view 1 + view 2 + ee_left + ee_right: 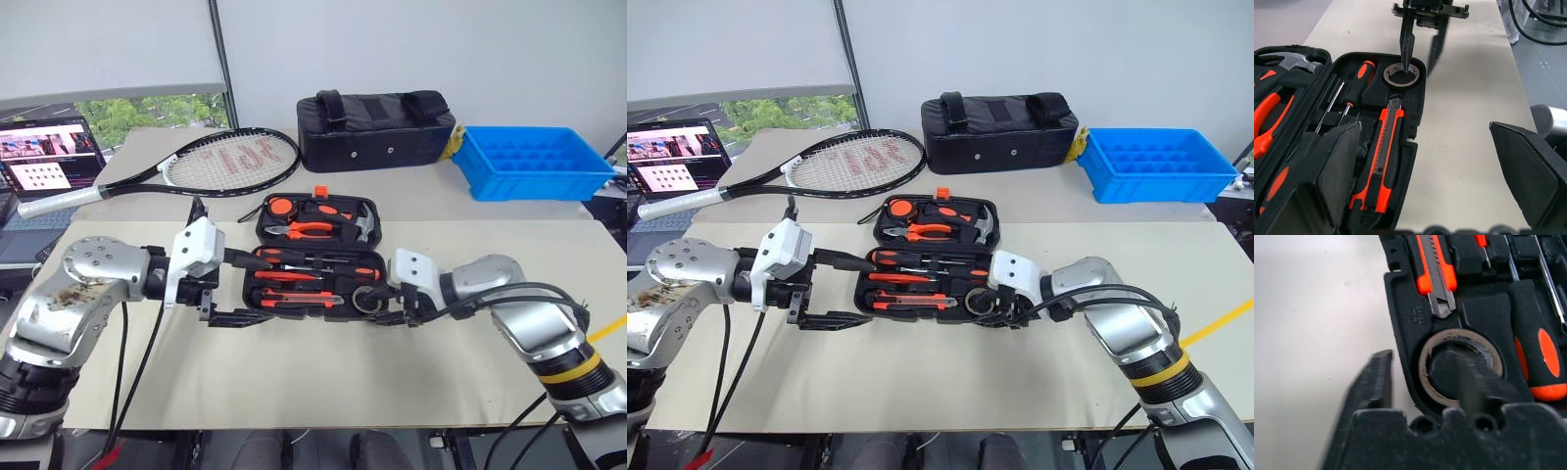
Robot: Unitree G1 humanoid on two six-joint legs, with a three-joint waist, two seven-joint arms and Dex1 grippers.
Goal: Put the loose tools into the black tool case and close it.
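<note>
The case [315, 262] lies open near the middle of the desk, lid toward the far edge. The tape roll [1404, 75] sits in its round recess at the case's right end, beside the knife [1382, 155] and screwdrivers [1358, 82], all bedded.

My right gripper [1421, 46] is parted, one finger [1407, 46] down inside the roll's hole, the other outside the case wall; it grips nothing. I judge the roll placed, so I should lift that finger straight out without dragging the roll up, then turn to the lid.

My left gripper [227, 315] hangs spread wide and empty just beside the case's left end, ready to steady it.
</note>
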